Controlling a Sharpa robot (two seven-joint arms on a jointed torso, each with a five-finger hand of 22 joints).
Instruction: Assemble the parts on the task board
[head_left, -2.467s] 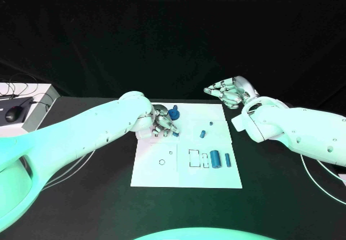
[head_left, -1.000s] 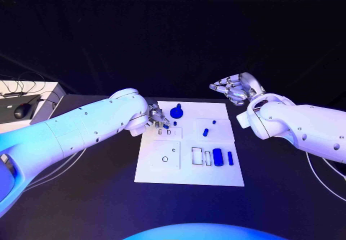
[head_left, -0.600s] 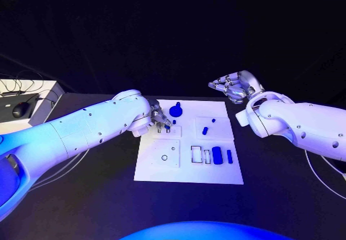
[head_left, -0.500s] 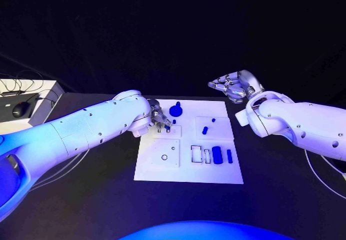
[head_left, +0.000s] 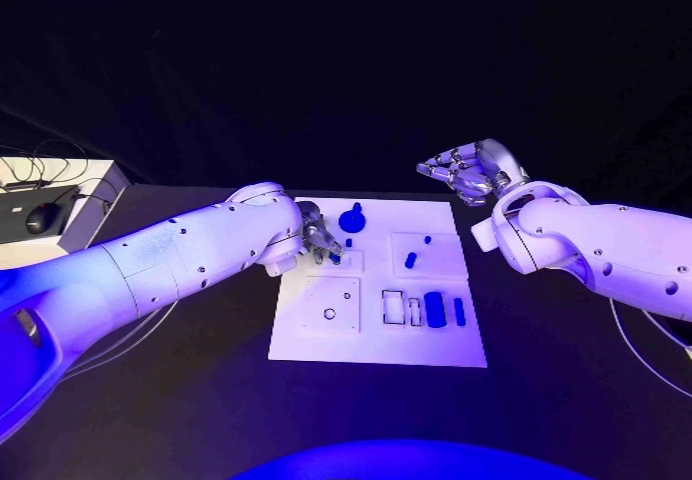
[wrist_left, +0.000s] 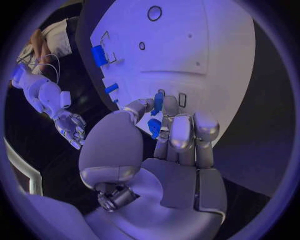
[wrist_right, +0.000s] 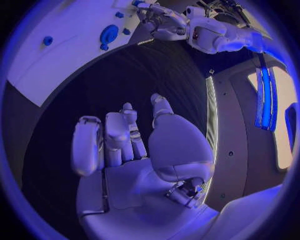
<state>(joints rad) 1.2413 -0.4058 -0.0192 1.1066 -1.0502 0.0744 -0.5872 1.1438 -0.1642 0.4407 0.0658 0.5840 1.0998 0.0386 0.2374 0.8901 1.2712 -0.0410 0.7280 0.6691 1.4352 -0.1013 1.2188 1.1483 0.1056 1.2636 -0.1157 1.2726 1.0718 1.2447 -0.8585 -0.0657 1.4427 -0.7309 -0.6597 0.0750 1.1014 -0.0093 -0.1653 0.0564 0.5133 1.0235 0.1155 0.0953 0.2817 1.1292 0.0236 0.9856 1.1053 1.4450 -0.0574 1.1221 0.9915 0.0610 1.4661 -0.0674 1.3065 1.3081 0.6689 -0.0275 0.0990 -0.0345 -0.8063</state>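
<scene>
The left hand (wrist_left: 164, 131) pinches a blue part (wrist_left: 157, 102) and has moved lower onto the board (head_left: 378, 340), probably inserting it. The right hand (head_left: 462, 175) stays raised, fingers curled, holding nothing.

Dim scene under blue-violet light. Brightest on white task board (head_left: 378, 340), lit evenly from above, no hard glare. Soft sheen along both white arms beside task board; black table (head_left: 188, 400) around it nearly lost in darkness, backdrop beyond it black. Faint short shadows under blue parts (head_left: 434, 309) on task board. Wrist views: strong fisheye bending of task board edges (wrist_left: 206, 50), dark vignette at circle rim, slight softness toward rim.
</scene>
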